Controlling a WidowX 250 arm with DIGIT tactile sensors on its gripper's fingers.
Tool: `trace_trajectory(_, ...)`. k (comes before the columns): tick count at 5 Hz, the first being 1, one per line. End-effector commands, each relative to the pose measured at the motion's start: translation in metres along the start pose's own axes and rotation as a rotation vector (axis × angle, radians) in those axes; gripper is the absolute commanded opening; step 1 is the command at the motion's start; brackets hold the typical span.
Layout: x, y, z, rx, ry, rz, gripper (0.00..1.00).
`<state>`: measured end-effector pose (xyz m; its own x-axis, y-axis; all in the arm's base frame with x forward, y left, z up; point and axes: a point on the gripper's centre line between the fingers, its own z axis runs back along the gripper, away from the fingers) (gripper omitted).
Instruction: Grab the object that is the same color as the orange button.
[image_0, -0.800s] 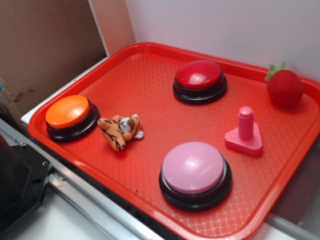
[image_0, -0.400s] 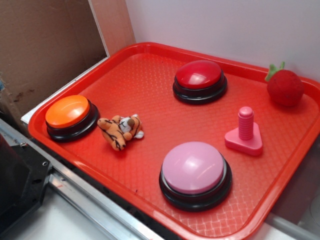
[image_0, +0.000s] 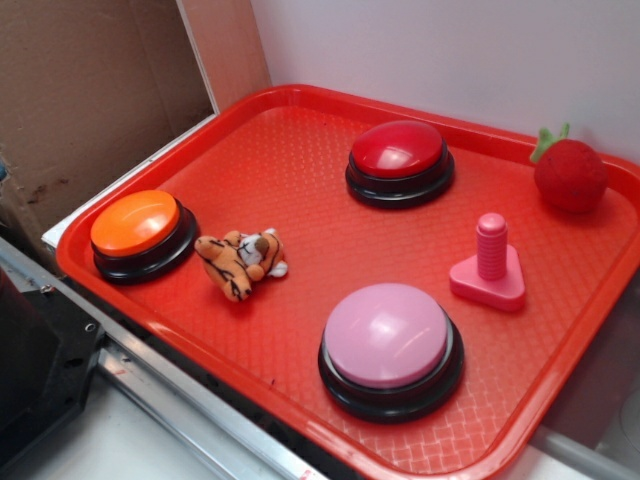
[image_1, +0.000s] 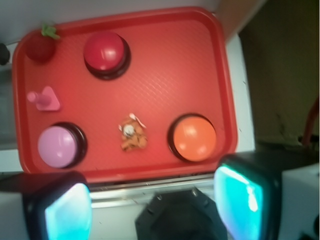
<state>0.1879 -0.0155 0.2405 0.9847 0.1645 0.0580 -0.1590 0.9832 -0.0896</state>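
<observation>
The object, a small orange plush tiger with dark stripes (image_0: 241, 262) (image_1: 132, 136), lies on the red tray (image_0: 300, 130) (image_1: 165, 60) just right of the orange button (image_0: 136, 224) (image_1: 192, 138). In the wrist view my gripper (image_1: 155, 202) hangs high above the tray's near edge, over the robot's black base. Its two teal-padded fingers (image_1: 67, 212) stand wide apart with nothing between them. The gripper does not show in the exterior view.
On the tray also stand a red button (image_0: 398, 153) (image_1: 104, 50), a pink button (image_0: 388, 337) (image_1: 56, 146), a pink peg on a triangular base (image_0: 490, 265) (image_1: 44, 99) and a red plush strawberry (image_0: 568, 172) (image_1: 41, 45). Cardboard (image_0: 90, 90) rises at the left, a white wall behind.
</observation>
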Motion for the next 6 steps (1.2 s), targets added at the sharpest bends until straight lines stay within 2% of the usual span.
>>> trace_trajectory(1,0.036,-0.018,-0.079,0.054,0.201,-0.096,1.00)
trace_trajectory(2,0.059,-0.028,-0.133,0.085,0.268,-0.237,1.00)
trace_trajectory(3,0.060,-0.024,-0.182,0.046,0.284,-0.320,1.00)
trace_trajectory(4,0.050,-0.017,-0.218,0.018,0.333,-0.403,1.00)
trace_trajectory(5,0.052,0.003,-0.199,-0.008,0.290,-0.319,1.00)
trace_trajectory(6,0.052,0.003,-0.199,-0.008,0.290,-0.319,1.00)
